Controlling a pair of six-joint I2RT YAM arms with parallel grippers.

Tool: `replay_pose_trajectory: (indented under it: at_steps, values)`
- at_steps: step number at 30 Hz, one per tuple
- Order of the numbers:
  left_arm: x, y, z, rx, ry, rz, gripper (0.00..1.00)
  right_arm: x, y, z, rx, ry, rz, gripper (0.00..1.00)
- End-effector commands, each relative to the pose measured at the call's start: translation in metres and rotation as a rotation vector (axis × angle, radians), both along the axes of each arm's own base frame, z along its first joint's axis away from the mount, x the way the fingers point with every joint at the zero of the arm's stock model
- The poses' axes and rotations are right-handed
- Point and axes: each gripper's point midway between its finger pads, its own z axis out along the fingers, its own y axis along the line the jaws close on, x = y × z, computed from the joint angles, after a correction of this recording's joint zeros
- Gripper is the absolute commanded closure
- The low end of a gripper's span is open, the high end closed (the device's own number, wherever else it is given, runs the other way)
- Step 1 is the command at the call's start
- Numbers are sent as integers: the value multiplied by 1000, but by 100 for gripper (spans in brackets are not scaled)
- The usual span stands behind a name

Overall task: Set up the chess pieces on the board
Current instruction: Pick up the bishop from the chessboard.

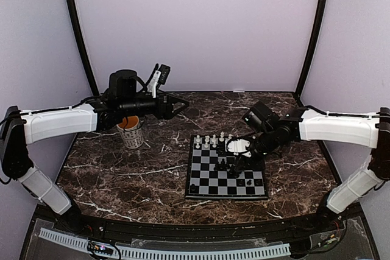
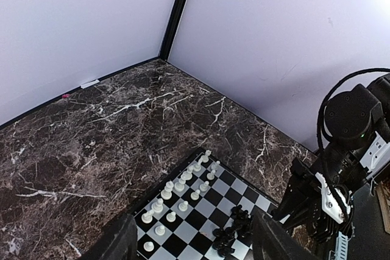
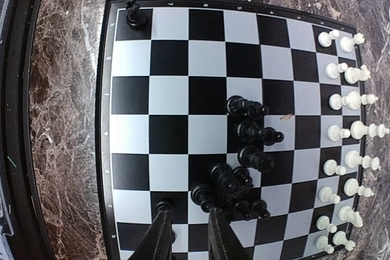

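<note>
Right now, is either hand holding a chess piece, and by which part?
Nothing is held. The left hand hangs open and empty. The right hand, low over the board, is slightly open beside the black pieces, with bare squares showing in its gap.

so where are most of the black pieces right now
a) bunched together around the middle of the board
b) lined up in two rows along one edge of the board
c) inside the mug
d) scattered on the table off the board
a: the black pieces stand in a loose clump on the board's middle squares, with only one lone black piece in a corner. The white pieces are the ones in two rows along an edge.
</note>
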Motion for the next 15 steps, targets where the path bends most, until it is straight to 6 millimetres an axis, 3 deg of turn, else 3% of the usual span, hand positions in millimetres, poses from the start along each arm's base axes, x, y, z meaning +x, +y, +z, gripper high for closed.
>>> replay_pose_trajectory:
  at_steps: [1,15]
  values:
    - [-1,-2,25,-41,-45,-11,34,11,0,-2,-19,-18,-24,75]
    - [-3,-4,25,-45,-42,-27,34,20,-4,-33,-98,3,-57,73]
